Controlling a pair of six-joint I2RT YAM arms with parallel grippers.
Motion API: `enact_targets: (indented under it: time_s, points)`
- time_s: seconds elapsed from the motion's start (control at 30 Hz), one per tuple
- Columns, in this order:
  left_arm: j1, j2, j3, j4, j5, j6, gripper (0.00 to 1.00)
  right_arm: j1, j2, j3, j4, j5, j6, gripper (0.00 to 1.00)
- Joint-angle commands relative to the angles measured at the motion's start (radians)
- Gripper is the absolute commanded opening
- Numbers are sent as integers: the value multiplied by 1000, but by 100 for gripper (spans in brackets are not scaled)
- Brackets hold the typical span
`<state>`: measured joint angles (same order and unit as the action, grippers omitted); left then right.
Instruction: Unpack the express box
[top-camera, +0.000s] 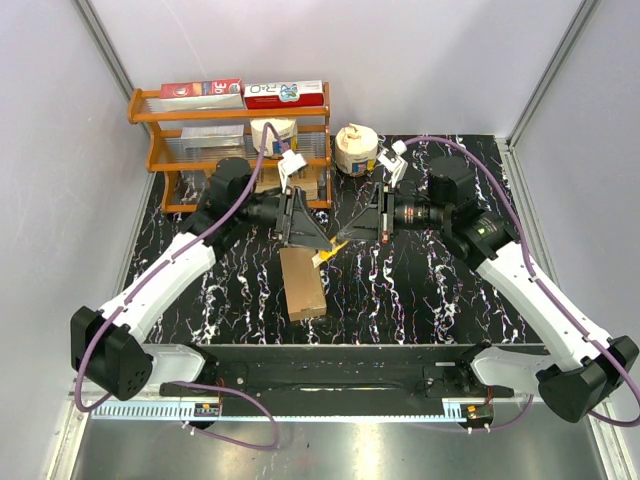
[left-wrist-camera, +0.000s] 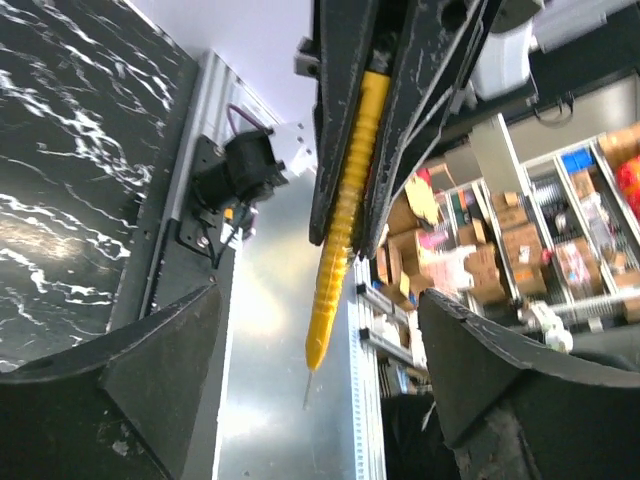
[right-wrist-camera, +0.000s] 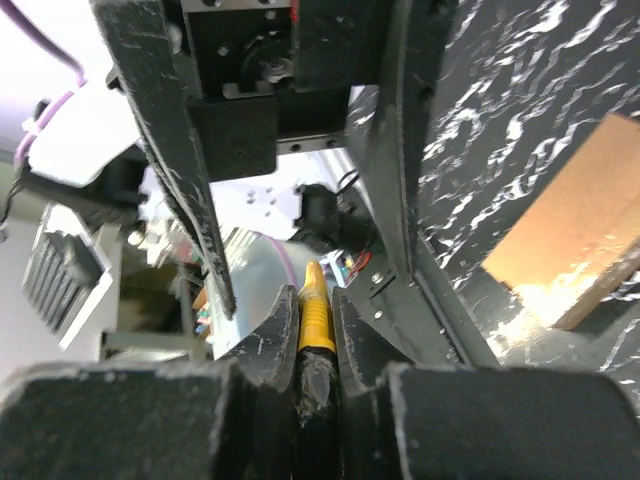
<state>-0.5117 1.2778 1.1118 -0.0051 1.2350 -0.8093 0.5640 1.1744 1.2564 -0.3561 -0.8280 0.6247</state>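
The express box (top-camera: 302, 283), a plain brown flat oblong carton, lies on the black marbled table just below the grippers; one corner shows in the right wrist view (right-wrist-camera: 570, 250). My right gripper (top-camera: 355, 232) is shut on a yellow ribbed knife-like tool (top-camera: 333, 250), gripped between its fingers (right-wrist-camera: 315, 320) with the tip pointing left. My left gripper (top-camera: 318, 240) is open and faces the right one. In the left wrist view the yellow tool (left-wrist-camera: 340, 230) and its thin tip hang between my spread left fingers (left-wrist-camera: 150, 370) without touching them.
An orange wire rack (top-camera: 165, 160) stands at the back left with red-and-white cartons (top-camera: 245, 93), a tape roll (top-camera: 272, 132) and a small brown box. A cream tape roll (top-camera: 355, 150) sits beside it. A metal rail (top-camera: 330, 365) runs along the near edge.
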Motion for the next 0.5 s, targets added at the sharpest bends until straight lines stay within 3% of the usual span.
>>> enact_targets:
  time_s: [0.0,0.07,0.17,0.2,0.23,0.37,0.47]
  points:
    - [85,-26,5,-57,-115,53,86,5,-27,0,-64,196,-69,0]
    - [162,-43,8,-197,-202,114,87,5,-48,-24,-84,335,-88,0]
    - [220,-29,31,-503,-556,229,88,14,-76,-90,-69,514,-97,0]
    - [220,-14,37,-579,-768,236,88,20,-79,-110,-46,555,-94,0]
    - [220,1,31,-683,-837,236,89,46,-85,-130,-31,590,-95,0]
    - [220,61,-110,-656,-888,184,85,182,-47,-192,12,896,-117,0]
    - [222,52,-214,-570,-878,136,84,266,17,-199,19,1028,-100,0]
